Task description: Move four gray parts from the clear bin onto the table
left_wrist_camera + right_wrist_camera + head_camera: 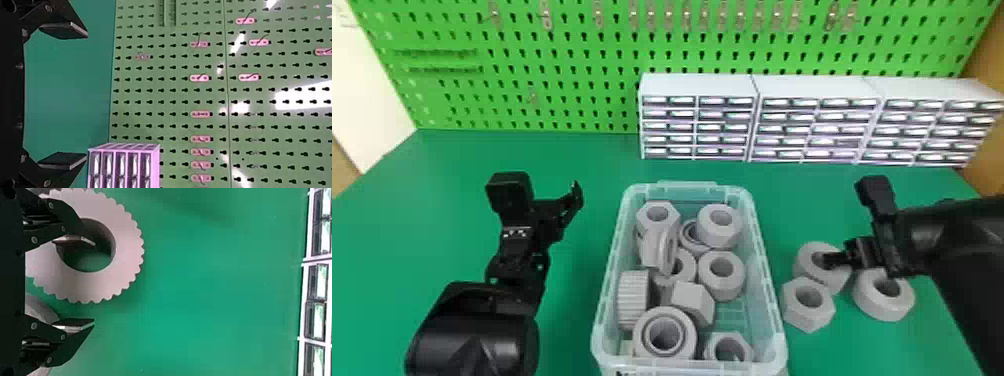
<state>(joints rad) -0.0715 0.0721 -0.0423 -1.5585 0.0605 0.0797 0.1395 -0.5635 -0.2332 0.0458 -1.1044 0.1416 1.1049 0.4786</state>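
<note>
The right hand (852, 257) is open, one finger at the hole of a thick gray ring with a toothed rim (127, 266) on the green desk (572, 310). Near that ring are a gray hex nut (794, 311) and a gray round ring (884, 311). Left of these, the clear plastic bin (771, 285) holds more gray parts (721, 289). Beyond its other side, the left hand (572, 200) is open and empty.
</note>
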